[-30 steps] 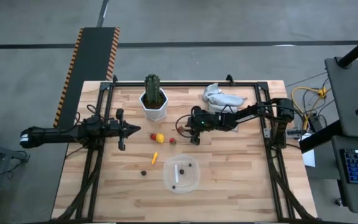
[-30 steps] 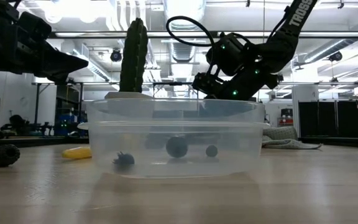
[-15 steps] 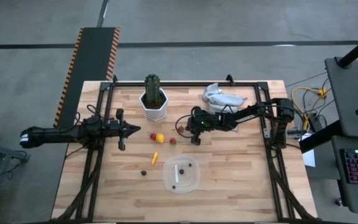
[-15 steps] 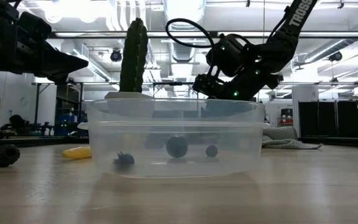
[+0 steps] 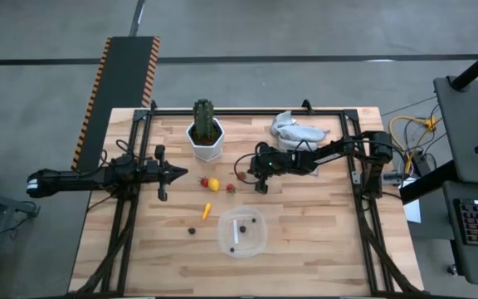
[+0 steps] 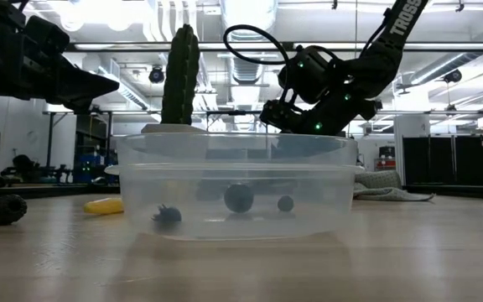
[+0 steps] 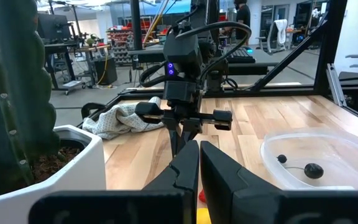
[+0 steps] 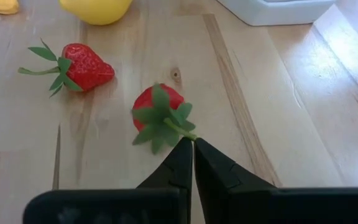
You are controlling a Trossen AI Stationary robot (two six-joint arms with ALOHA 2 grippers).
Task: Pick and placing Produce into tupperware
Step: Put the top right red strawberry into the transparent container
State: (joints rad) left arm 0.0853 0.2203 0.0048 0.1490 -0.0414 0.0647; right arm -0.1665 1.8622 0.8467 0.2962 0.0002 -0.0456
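My right gripper (image 5: 241,174) (image 8: 192,144) is shut on a red strawberry (image 8: 156,106), just right of the other produce. On the wood lie a second strawberry (image 8: 84,65) (image 5: 231,188), a yellow lemon (image 5: 213,184), a third strawberry (image 5: 204,181), an orange sliver (image 5: 207,210) and a dark berry (image 5: 192,231). The clear tupperware (image 5: 242,233) (image 6: 233,186) sits near the table's near edge and holds dark berries (image 6: 239,198). My left gripper (image 5: 178,173) (image 7: 199,152) is shut on nothing, left of the produce and pointing at it. My right gripper pinches the strawberry's thin green stem (image 8: 182,130) between its two fingertips, just above the leaf crown. The fingers slant down from the table's right side. The berry sits just beyond the tips; I cannot tell whether it rests on the wood.
A tall green cactus in a white pot (image 5: 206,141) stands at the far side, close to the produce. A crumpled grey cloth (image 5: 295,130) lies by the far right. Black frame rails (image 5: 247,111) border the table. Bare wood lies right of the tupperware.
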